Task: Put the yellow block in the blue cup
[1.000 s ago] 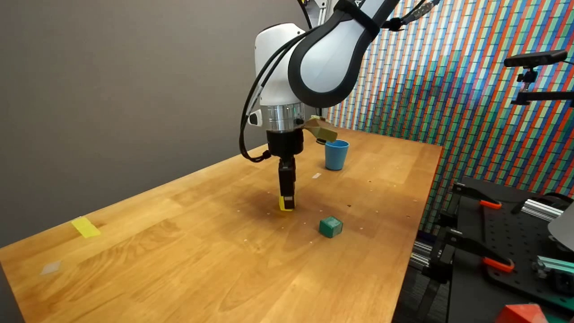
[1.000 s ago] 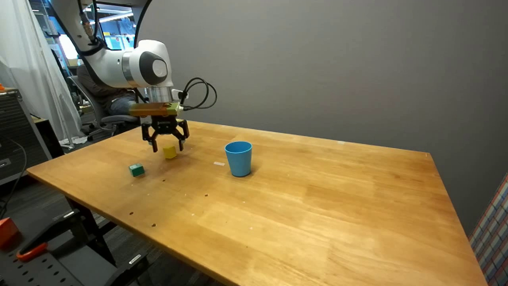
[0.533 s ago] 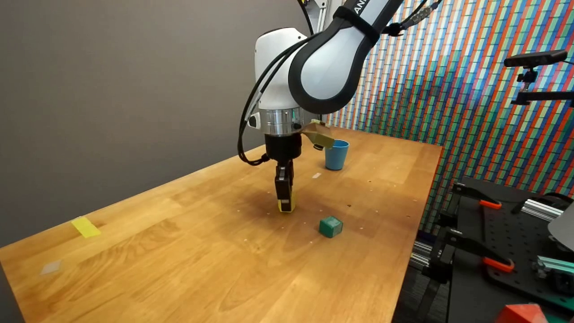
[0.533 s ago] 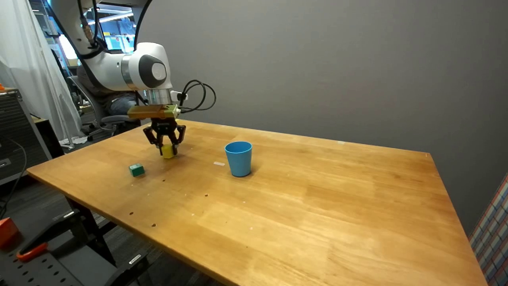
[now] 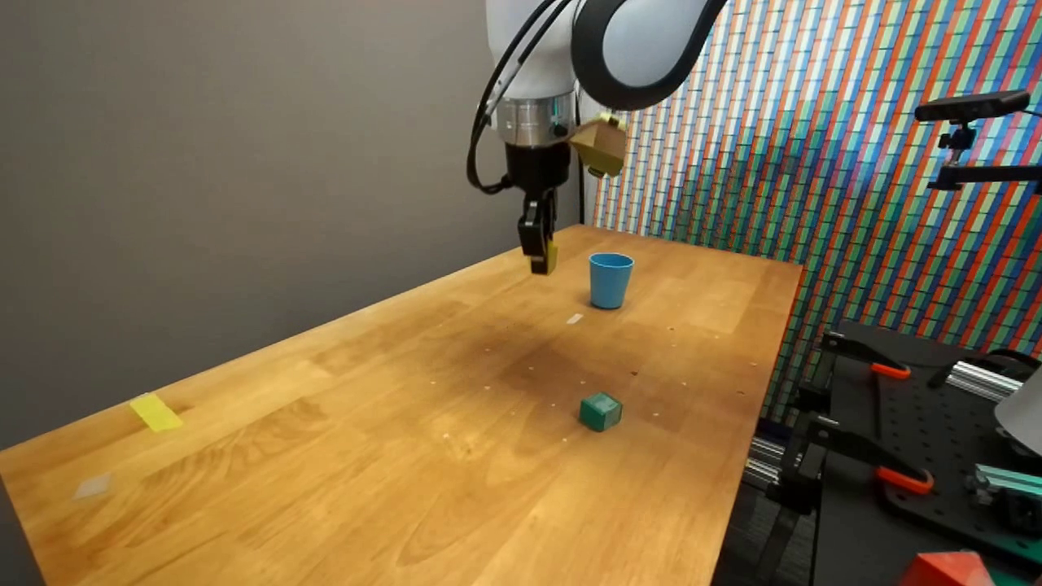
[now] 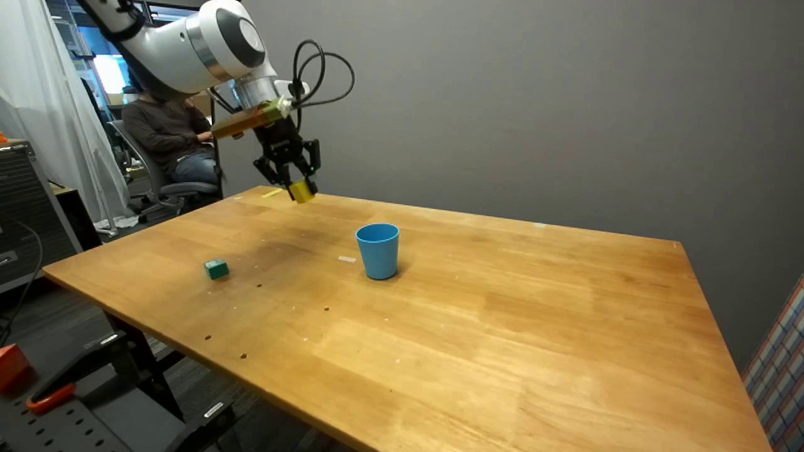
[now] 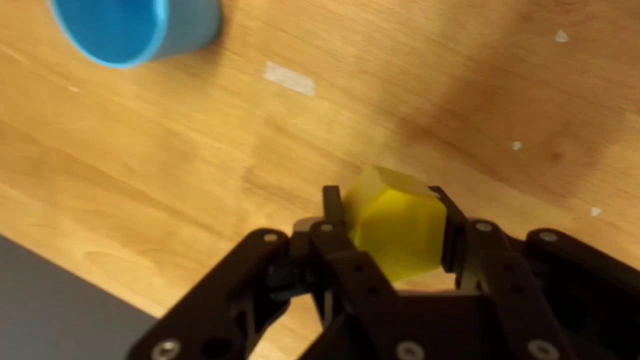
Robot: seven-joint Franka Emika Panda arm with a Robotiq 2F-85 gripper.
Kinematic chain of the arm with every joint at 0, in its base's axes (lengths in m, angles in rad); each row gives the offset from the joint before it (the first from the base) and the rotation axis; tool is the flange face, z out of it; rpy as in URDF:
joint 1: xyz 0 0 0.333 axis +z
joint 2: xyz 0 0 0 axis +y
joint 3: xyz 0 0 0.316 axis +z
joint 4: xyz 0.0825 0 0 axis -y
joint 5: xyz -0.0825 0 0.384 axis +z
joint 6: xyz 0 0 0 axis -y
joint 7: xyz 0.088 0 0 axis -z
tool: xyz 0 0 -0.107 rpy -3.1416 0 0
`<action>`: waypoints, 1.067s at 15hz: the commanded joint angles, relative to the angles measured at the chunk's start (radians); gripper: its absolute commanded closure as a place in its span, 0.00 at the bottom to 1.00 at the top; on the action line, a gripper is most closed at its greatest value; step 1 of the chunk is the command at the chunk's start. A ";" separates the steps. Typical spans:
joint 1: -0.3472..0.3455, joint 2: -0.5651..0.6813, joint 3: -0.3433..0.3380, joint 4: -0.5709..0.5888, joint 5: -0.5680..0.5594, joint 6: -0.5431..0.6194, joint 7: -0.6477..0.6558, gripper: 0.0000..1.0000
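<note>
The yellow block (image 7: 405, 230) is pinched between both black fingers of my gripper (image 7: 389, 212) in the wrist view. In an exterior view the block (image 6: 301, 193) hangs well above the table, slightly tilted along with the hand. Part of it shows behind a finger in an exterior view, where my gripper (image 5: 540, 264) is seen side-on. The blue cup (image 6: 378, 256) stands upright on the table, its mouth facing up, a short way off to the side of the held block and lower. At the upper left of the wrist view, the cup (image 7: 192, 22) is partly cut off.
A green cube (image 5: 601, 412) rests on the wooden table (image 6: 534, 314). Flat yellow tape (image 5: 156, 412) is stuck near one edge, and a white tape strip (image 7: 289, 78) lies near the cup. Black clamps (image 5: 871, 456) are on a bench beside the table. A person (image 6: 169, 138) sits behind.
The fingers closed around the yellow block on the table. Since then the arm has lifted it, tilted the hand and moved somewhat closer to the cup. The cup and green cube stayed put.
</note>
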 commanded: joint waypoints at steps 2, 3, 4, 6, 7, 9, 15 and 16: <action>-0.044 -0.196 -0.043 -0.102 -0.130 -0.114 0.201 0.78; -0.068 -0.210 -0.044 -0.112 -0.129 -0.121 0.235 0.78; -0.093 -0.219 -0.044 -0.120 -0.119 -0.123 0.263 0.78; -0.140 -0.215 -0.044 -0.127 -0.087 -0.118 0.317 0.78; -0.160 -0.204 -0.045 -0.128 -0.078 -0.111 0.339 0.78; -0.192 -0.166 -0.049 -0.123 -0.062 -0.096 0.369 0.78; -0.230 -0.044 -0.075 -0.081 -0.060 -0.028 0.455 0.78; -0.230 -0.023 -0.080 -0.070 -0.054 -0.017 0.464 0.78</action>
